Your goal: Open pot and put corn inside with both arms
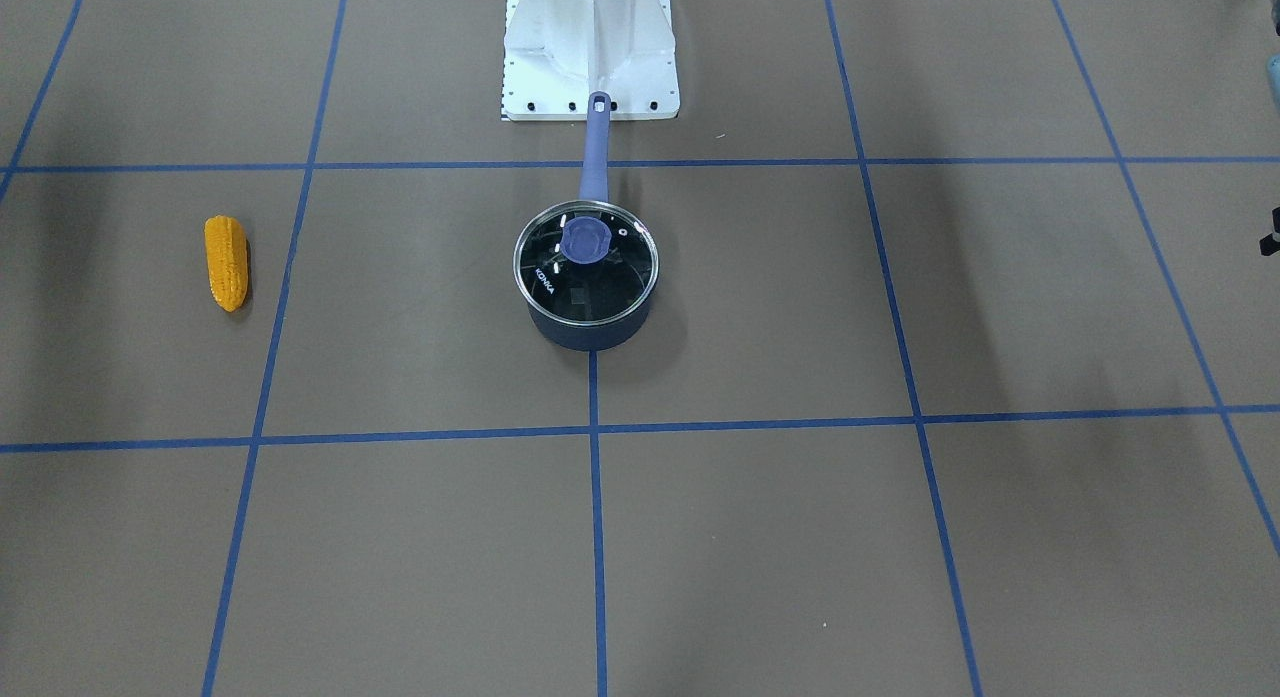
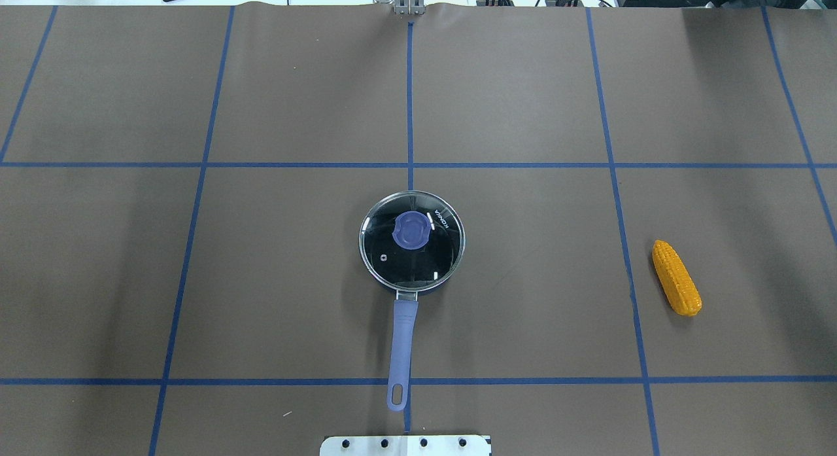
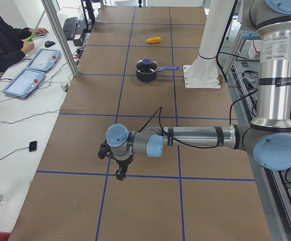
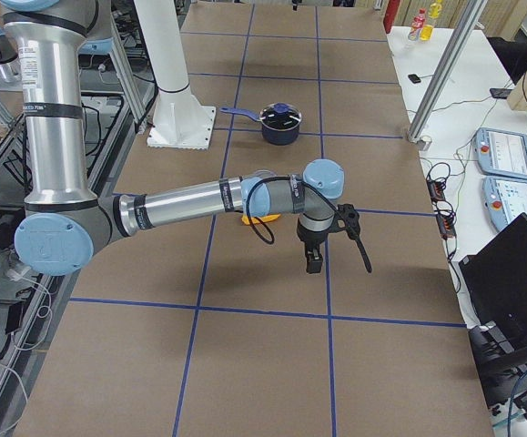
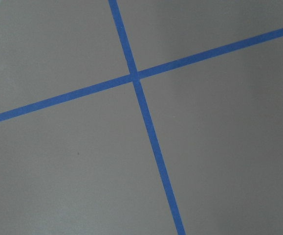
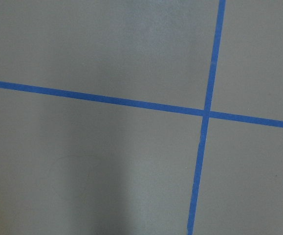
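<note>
The navy pot (image 1: pixel 590 322) stands at the table's middle with its glass lid (image 1: pixel 586 267) on and its blue knob (image 1: pixel 585 240) up; the lavender handle (image 1: pixel 596 147) points toward the robot base. It also shows in the overhead view (image 2: pixel 412 240). The corn (image 1: pixel 227 261) lies alone on the robot's right side (image 2: pixel 677 277). My left gripper (image 3: pixel 119 169) hangs over bare table far from the pot. My right gripper (image 4: pixel 315 258) hangs near the corn (image 4: pixel 254 218), which is partly hidden behind that arm. I cannot tell whether either is open or shut. Both wrist views show only table and tape.
The white base plate (image 1: pixel 590 67) sits just behind the pot handle. Blue tape lines grid the brown table (image 2: pixel 523 103). An operator (image 3: pixel 4 40) sits past the table's far edge with control tablets (image 3: pixel 23 83). Bottles (image 4: pixel 425 20) stand at the far corner.
</note>
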Motion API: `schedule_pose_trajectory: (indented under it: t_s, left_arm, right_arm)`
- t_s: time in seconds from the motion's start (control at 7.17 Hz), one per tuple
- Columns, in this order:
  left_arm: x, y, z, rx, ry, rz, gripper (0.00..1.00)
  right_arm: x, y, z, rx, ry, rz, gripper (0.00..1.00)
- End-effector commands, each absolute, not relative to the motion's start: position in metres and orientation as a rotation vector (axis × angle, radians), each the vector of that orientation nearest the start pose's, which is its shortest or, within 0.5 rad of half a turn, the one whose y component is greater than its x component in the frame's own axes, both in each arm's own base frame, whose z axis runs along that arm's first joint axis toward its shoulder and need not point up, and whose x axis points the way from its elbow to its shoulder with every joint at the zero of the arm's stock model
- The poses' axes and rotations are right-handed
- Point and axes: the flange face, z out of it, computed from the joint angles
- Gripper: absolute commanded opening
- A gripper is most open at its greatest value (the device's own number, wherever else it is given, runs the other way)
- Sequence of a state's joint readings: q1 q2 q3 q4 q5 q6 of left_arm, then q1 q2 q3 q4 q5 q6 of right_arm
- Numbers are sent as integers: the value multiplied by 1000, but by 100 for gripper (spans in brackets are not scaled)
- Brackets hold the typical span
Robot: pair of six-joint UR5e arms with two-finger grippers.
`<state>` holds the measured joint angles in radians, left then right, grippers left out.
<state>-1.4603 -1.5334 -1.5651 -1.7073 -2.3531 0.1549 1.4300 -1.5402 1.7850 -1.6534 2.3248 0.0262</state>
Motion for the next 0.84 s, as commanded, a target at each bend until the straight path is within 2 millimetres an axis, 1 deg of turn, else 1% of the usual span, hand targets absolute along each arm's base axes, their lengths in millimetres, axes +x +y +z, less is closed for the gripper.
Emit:
schedule_pose_trajectory:
  t_s: [0.0, 0.14, 0.28, 0.42, 0.56, 0.7]
  left_arm:
    - [-9, -488, 657, 120, 782, 293, 100]
    - [-9, -489, 657, 121, 782, 295, 100]
    - [-9, -489, 657, 121, 782, 295, 100]
    - [-9, -489, 657, 121, 782, 295, 100]
    - [-8, -490, 655, 124, 782, 297, 100]
    - [-8, -491, 654, 125, 782, 298, 100]
  right_arm:
    - [-51, -514, 500, 214, -766, -309, 100]
    - [-81, -515, 482, 239, -777, -375, 100]
    - [-100, -514, 477, 224, -793, -396, 100]
    - [-115, -519, 458, 215, -818, -356, 100]
    - [-153, -505, 444, 186, -841, -393, 100]
    - [-182, -489, 433, 148, -849, -365, 100]
